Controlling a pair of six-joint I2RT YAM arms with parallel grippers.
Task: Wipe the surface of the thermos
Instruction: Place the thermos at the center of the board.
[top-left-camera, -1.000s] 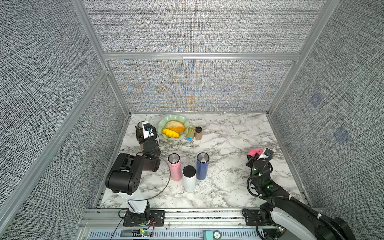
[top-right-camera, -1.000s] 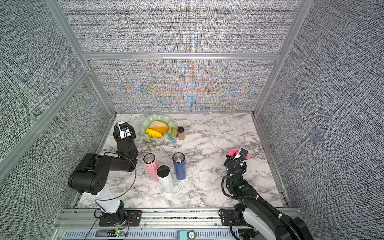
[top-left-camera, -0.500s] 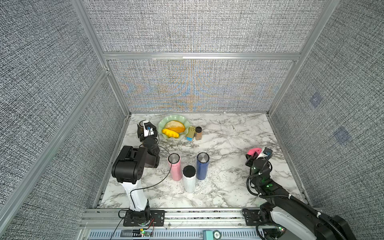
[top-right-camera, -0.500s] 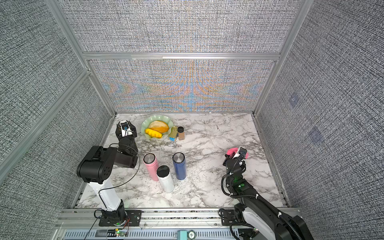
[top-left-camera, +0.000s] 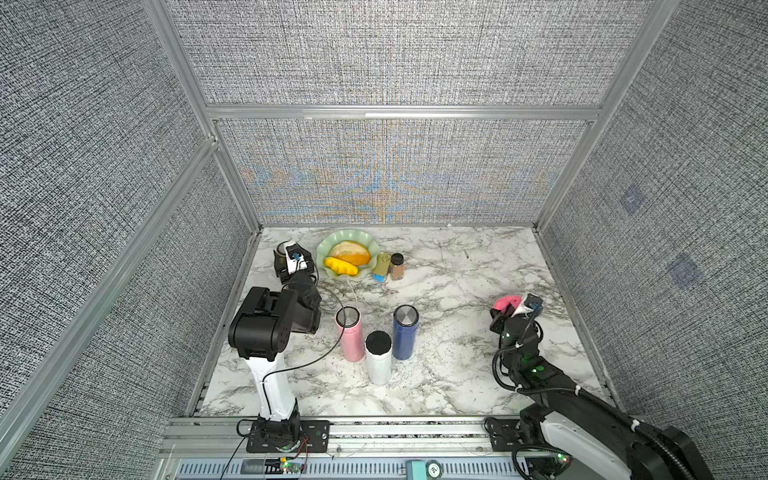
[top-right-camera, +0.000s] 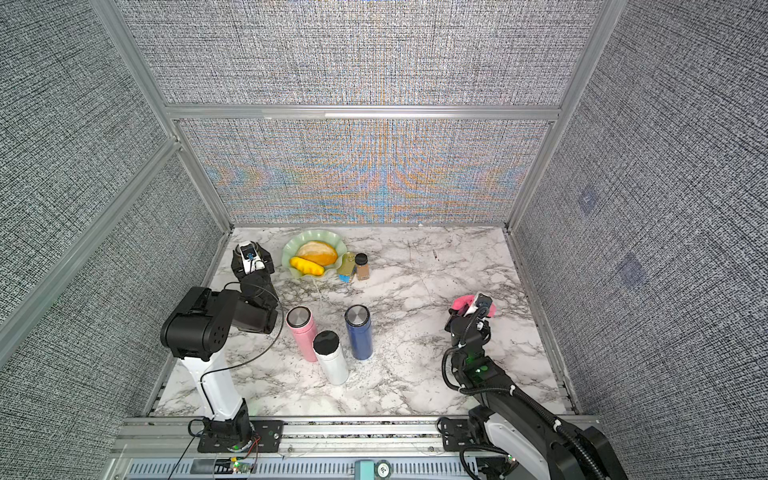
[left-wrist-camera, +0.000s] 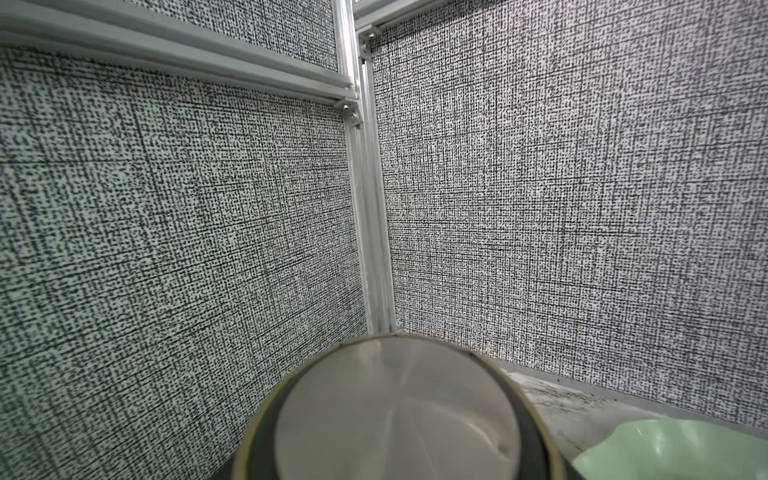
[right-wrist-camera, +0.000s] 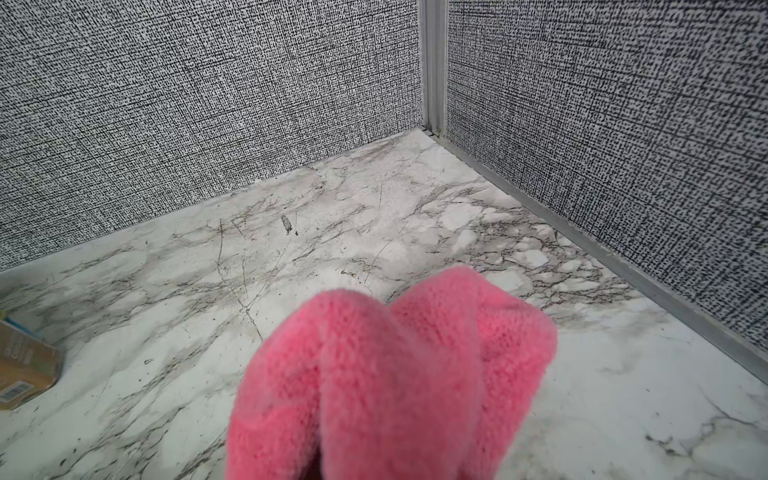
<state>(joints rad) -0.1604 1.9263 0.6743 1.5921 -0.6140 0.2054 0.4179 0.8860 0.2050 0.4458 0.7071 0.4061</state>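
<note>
A dark thermos with a gold rim and a silver lid (left-wrist-camera: 395, 415) stands in the far left corner; in a top view only a bit of that lid (top-left-camera: 283, 250) shows. My left gripper (top-left-camera: 293, 261) is right at it, but the jaws are hidden. Three more thermoses stand together mid-table in both top views: pink (top-left-camera: 350, 338), white (top-left-camera: 378, 361) and blue (top-left-camera: 404, 332). At the right, my right gripper (top-left-camera: 513, 308) is shut on a pink cloth (right-wrist-camera: 395, 374), held well above the marble (right-wrist-camera: 374, 216), far from every thermos.
A green plate (top-left-camera: 323, 254) with bread and yellow food sits at the back, next to the left gripper. A small can (top-left-camera: 381, 268) and a brown spice jar (top-left-camera: 397, 266) stand beside it. Walls close in on three sides. A cable loops from the left arm towards the pink thermos.
The left arm's black upper link has moved a little forward, while its gripper stayed in the far left corner. The right arm and cloth barely moved.
</note>
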